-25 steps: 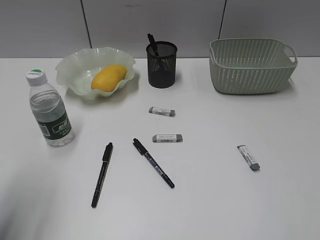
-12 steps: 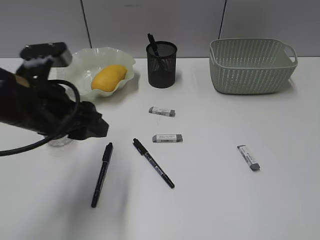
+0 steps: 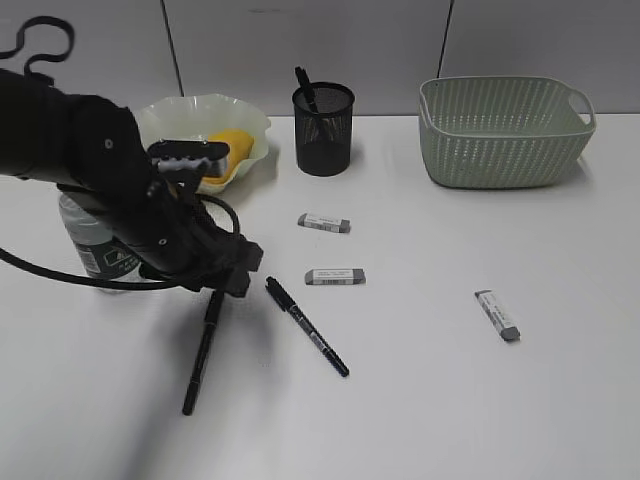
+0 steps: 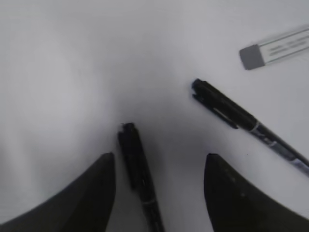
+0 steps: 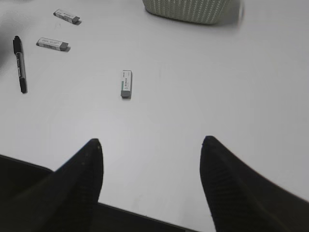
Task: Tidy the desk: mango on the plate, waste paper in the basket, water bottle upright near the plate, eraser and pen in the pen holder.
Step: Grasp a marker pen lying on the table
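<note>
My left gripper (image 3: 226, 284) is open and hovers over the top end of the left black pen (image 3: 201, 352). In the left wrist view that pen (image 4: 138, 170) lies between the open fingertips of my left gripper (image 4: 160, 155), nearer the left one. A second black pen (image 3: 307, 326) lies to its right. Three grey erasers (image 3: 324, 223) (image 3: 335, 276) (image 3: 497, 315) lie on the desk. The mango (image 3: 232, 146) sits in the plate (image 3: 252, 124). The water bottle (image 3: 88, 245) stands upright, mostly behind my left arm. The pen holder (image 3: 323, 131) holds one pen. My right gripper (image 5: 150, 141) is open and empty. No waste paper shows.
The basket (image 3: 505, 131) stands at the back right; its inside is hidden. In the right wrist view the nearest eraser (image 5: 126, 83) lies ahead of the fingers. The left arm's cable hangs over the desk's left side.
My left arm came in from the left and moved right and down. Its open gripper now stands over the left pen's top end. The objects have not moved.
</note>
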You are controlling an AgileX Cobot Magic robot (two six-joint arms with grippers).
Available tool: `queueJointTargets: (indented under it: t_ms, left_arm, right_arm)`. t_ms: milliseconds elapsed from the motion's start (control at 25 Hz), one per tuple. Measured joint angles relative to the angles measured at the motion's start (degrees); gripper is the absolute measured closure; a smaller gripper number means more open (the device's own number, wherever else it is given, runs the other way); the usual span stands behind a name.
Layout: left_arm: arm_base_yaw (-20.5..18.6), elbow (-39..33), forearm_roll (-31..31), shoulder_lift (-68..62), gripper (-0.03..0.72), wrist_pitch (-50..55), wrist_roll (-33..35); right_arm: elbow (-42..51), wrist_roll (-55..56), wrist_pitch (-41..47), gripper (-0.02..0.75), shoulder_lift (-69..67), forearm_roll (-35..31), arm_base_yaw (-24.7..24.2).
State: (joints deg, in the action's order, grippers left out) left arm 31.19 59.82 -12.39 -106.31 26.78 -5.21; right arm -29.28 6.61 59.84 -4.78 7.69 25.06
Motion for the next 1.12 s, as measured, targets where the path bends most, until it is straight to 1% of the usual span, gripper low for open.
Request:
queueJointTargets:
  t_ms: [80,200,400,520,640,720,960,1120]
  left_arm:
    - [0.00,1.33,5.27,-1.48,0.252,1.60,-4.23]
    - [0.00,1.85,8.20,-2.08,0.252,1.91,-6.95]
    - [0.00,1.98,8.98,-2.85,0.252,0.89,-8.95]
    - [0.00,2.83,8.98,-5.49,0.253,1.43,-9.33]
    - [0.00,3.58,9.04,-7.03,0.269,2.21,-9.45]
    - [0.00,3.71,9.14,-7.16,0.297,2.15,-9.56]
    - [0.00,4.11,11.50,-7.79,0.481,3.14,-9.62]
    - [0.00,4.43,13.05,-8.11,0.569,3.82,-9.62]
  right_arm:
    - [0.00,0.00,0.00,0.240,0.00,0.00,0.00]
    - [0.00,0.00,0.00,0.240,0.00,0.00,0.00]
    - [0.00,0.00,0.00,0.240,0.00,0.05,0.00]
    - [0.00,0.00,0.00,0.240,0.00,0.05,0.00]
    - [0.00,0.00,0.00,0.240,0.00,0.05,0.00]
    - [0.00,0.00,0.00,0.240,0.00,0.05,0.00]
    - [0.00,0.00,0.00,0.240,0.00,0.05,0.00]
    - [0.00,0.00,0.00,0.240,0.00,0.09,0.00]
